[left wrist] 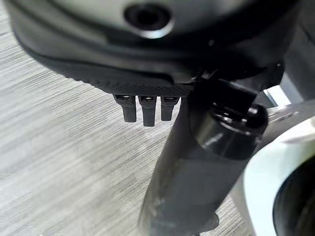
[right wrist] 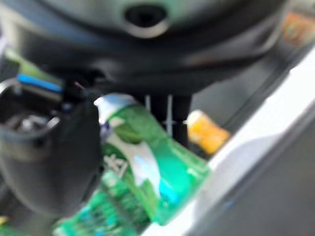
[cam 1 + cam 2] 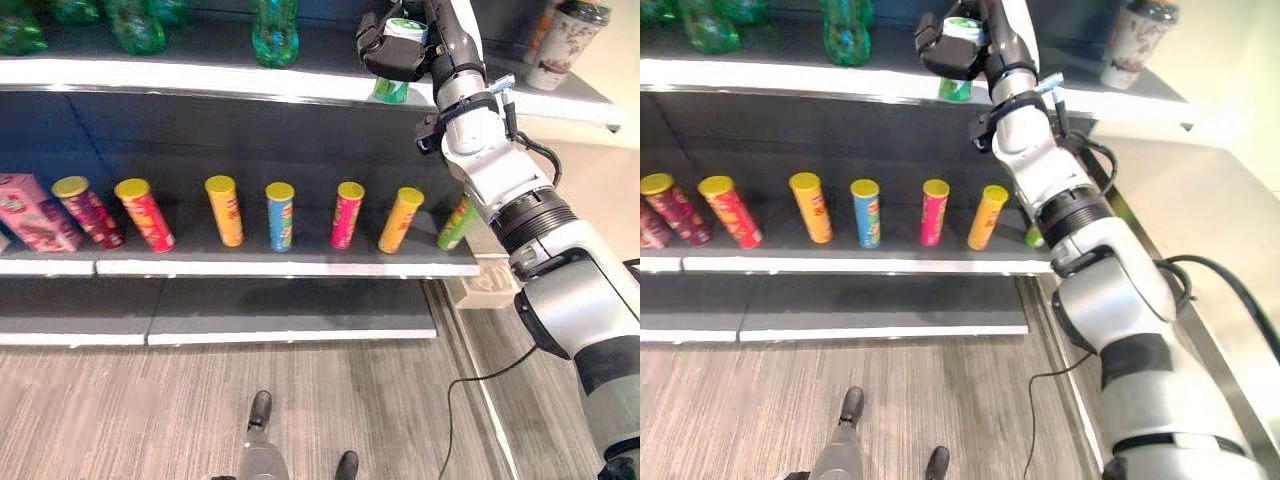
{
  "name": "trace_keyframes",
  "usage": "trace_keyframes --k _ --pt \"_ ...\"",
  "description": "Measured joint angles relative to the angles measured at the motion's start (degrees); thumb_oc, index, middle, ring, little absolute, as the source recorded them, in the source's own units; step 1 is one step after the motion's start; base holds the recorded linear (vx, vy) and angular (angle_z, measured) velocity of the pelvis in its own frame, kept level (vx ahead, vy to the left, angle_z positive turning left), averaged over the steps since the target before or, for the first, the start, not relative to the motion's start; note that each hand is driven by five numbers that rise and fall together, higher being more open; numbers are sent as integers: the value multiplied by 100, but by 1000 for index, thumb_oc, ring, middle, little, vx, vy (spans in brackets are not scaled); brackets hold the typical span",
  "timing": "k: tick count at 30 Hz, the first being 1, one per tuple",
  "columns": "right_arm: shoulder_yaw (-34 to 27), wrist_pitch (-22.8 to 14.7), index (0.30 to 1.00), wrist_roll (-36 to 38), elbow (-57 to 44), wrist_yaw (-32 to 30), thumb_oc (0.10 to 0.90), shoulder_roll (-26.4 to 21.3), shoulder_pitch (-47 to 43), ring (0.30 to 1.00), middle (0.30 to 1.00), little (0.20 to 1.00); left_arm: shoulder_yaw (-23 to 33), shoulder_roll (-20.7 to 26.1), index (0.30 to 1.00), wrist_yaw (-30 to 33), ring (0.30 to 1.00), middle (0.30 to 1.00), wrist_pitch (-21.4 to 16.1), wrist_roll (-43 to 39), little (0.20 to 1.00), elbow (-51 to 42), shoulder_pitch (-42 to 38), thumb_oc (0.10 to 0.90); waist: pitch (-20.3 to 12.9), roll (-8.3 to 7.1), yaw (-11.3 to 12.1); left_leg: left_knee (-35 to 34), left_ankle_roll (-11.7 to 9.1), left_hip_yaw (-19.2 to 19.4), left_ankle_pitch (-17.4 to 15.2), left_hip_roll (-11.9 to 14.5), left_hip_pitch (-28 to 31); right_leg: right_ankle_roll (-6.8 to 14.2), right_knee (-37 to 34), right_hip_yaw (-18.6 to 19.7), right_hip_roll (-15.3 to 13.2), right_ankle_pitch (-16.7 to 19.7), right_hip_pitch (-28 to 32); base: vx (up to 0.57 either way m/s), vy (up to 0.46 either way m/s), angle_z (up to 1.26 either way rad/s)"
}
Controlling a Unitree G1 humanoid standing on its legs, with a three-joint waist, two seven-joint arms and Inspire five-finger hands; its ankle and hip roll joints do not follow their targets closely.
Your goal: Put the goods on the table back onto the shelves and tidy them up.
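The right hand (image 3: pixel 392 50) is raised to the top shelf (image 3: pixel 200 78), its fingers and thumb curled round a green bottle (image 3: pixel 392 90) whose base hangs in the air at the shelf's front edge; the right wrist view shows the same green bottle (image 2: pixel 147 167) lying between the thumb and the fingers. Further left on that shelf stand other green bottles (image 3: pixel 275 30), apart from the held one. On the middle shelf (image 3: pixel 280 266) a row of 7 tall snack cans (image 3: pixel 281 217) stands in line, with a pink box (image 3: pixel 35 212) at the left end. A brown-patterned cup (image 3: pixel 565 42) with a dark lid stands on the top shelf to the right of the hand. The left hand (image 1: pixel 145 105) hangs over the wood-look floor (image 1: pixel 59 162), its fingers straight and holding nothing.
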Motion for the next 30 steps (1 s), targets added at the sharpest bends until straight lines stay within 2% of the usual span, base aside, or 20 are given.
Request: trace_keyframes --k 1,2,3,4,7,10,13,15,16,18,19,22,25,26,30 --pt "-33 -5 300 -5 -66 2 400 -69 27 300 300 300 68 54 900 29 900 900 2 -70 900 -41 -81 800 17 26 -50 12 122 146 159 5 99 230 572 -218 -113 -254 -49 259 251 -83" --pt "-161 40 300 -8 -115 0 400 -67 172 300 300 300 74 306 900 35 900 900 -4 -84 900 -122 -30 800 -118 -190 -122 -57 210 279 218 -262 253 322 1030 -301 -407 -627 187 226 239 -35" --pt "-275 63 300 -31 -298 -1 400 -76 257 300 300 300 139 418 900 53 900 900 -17 -111 900 -104 6 800 -202 -314 -137 -60 281 359 269 -407 351 433 857 -282 -535 -733 365 185 234 -24" --pt "-399 62 300 -68 -603 -5 400 -77 321 300 300 300 299 427 900 96 900 900 -28 -128 900 -104 31 800 -212 -325 -153 -59 351 464 316 -499 472 486 766 -234 -642 -673 489 97 161 -23" --pt "-557 -9 300 -260 -1517 -7 400 -190 369 300 300 300 303 404 900 145 900 900 -36 -118 900 -103 25 800 -263 -341 -280 -84 612 635 328 -795 629 651 626 -153 -914 -621 645 50 99 -15" --pt "-609 -89 300 -350 -2201 -3 400 -578 398 300 300 300 131 386 900 133 900 900 -55 12 900 -147 -120 800 -355 -396 -375 -84 728 782 225 -960 662 798 550 -101 -1087 -511 618 49 123 -8" --pt "-779 -246 300 -521 -2711 -34 400 -864 451 300 300 300 -13 392 900 121 900 900 -87 299 900 -154 -106 800 -394 -377 -497 -150 770 930 204 -1019 778 873 411 -107 -1157 -427 705 29 82 -30" --pt "-780 -300 300 -414 -2597 -39 400 -877 637 300 300 300 -9 379 900 114 900 900 -91 324 900 -152 -7 800 -593 -386 -524 -313 734 967 236 -1026 845 873 280 -109 -1148 -417 739 33 65 -17" --pt "-768 -416 300 -230 -2225 15 400 -893 769 300 300 300 23 393 900 110 900 900 -92 318 900 -137 74 800 -701 -409 -570 -366 704 985 249 -996 885 873 218 -107 -1111 -417 779 29 60 -4" --pt "-754 -406 300 213 -1760 55 400 -909 855 300 300 300 100 395 900 112 900 900 -94 298 900 -124 167 800 -793 -433 -581 -455 619 978 279 -941 899 868 220 -99 -1044 -416 751 28 51 0" --pt "-726 -450 300 761 -1370 201 400 -1008 924 300 300 300 258 402 900 84 900 900 -95 242 900 -82 203 800 -834 -494 -611 -475 602 959 292 -888 870 851 227 -103 -989 -407 724 33 43 -3" --pt "-692 -404 300 1563 -875 455 400 -1242 951 300 300 300 264 438 900 18 900 900 -92 38 900 78 289 800 -906 -617 -638 -516 577 953 342 -826 795 825 229 -98 -936 -398 613 18 20 -2" --pt "-661 -410 300 1904 -742 566 400 -1488 948 300 300 300 267 441 900 2 900 900 -91 -33 900 116 363 800 -908 -685 -644 -519 572 952 367 -828 771 813 230 -102 -933 -387 591 0 0 0" --pt "-585 -410 300 2075 -540 652 400 -1691 923 300 300 300 311 484 900 -3 900 900 -92 -135 900 124 400 800 -902 -785 -614 -519 582 948 398 -821 754 813 229 -106 -925 -387 579 -8 -5 3" --pt "-555 -423 300 2240 -239 720 400 -1703 870 300 300 300 314 552 900 -11 900 900 -92 -138 900 166 440 800 -908 -941 -633 -518 590 941 417 -796 659 808 227 -111 -903 -384 493 1 -6 2"
